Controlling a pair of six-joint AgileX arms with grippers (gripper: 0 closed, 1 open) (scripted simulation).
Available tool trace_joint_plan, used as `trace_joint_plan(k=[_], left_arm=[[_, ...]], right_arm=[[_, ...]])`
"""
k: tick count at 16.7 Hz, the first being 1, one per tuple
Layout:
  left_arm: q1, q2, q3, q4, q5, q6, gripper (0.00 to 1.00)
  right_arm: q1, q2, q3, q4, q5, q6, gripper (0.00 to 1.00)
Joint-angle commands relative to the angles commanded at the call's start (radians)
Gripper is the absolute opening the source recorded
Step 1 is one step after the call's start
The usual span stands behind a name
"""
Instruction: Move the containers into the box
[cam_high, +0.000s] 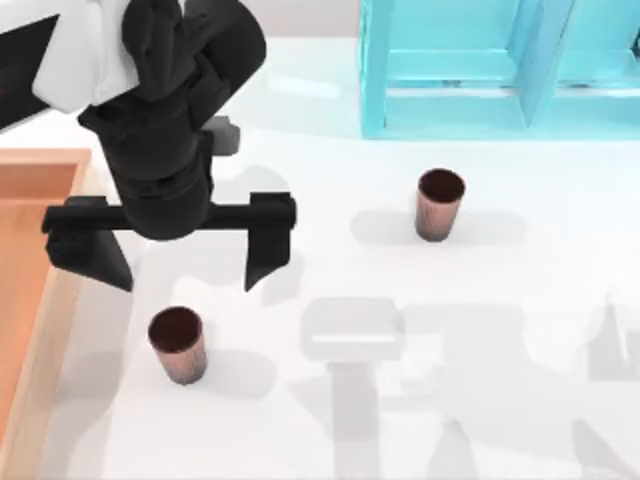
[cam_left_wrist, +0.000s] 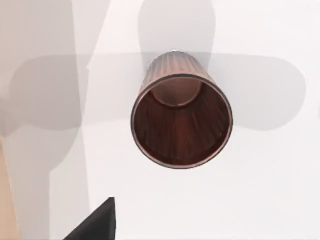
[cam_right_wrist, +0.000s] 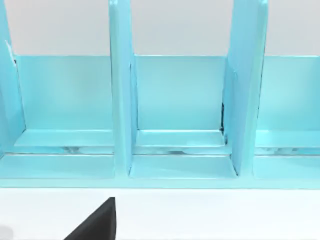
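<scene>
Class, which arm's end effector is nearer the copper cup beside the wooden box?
Left. The left end effector hangs open just above that copper cup; the right arm faces the blue shelf, farther away.

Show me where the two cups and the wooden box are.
Near cup (cam_high: 178, 343), top view, on its dark mouth.
Far cup (cam_high: 438, 203), top view, on its side wall.
Box (cam_high: 45, 320), top view, on its tan raised rim.

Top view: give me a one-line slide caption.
Left hand open above the near cup, second cup by the blue shelf, both outside the box.
</scene>
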Motion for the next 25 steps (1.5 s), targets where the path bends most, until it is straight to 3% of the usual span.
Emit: trace_joint_plan(k=[4, 10, 16, 25], left_arm=[[-0.001, 0.018, -0.064, 0.073, 0.0, 0.003, 1.0], [-0.001, 0.084, -0.263, 0.351, 0.0, 0.004, 1.0], [-0.002, 0.095, -0.293, 0.386, 0.0, 0.004, 1.0], [-0.002, 0.095, -0.293, 0.386, 0.0, 0.004, 0.32]], right_arm=[[0.0, 0.0, 0.0, 0.0, 0.0, 0.0, 1.0], [0.0, 0.0, 0.0, 0.0, 0.0, 0.0, 1.0], [0.0, 0.0, 0.0, 0.0, 0.0, 0.0, 1.0], [0.0, 0.0, 0.0, 0.0, 0.0, 0.0, 1.0]])
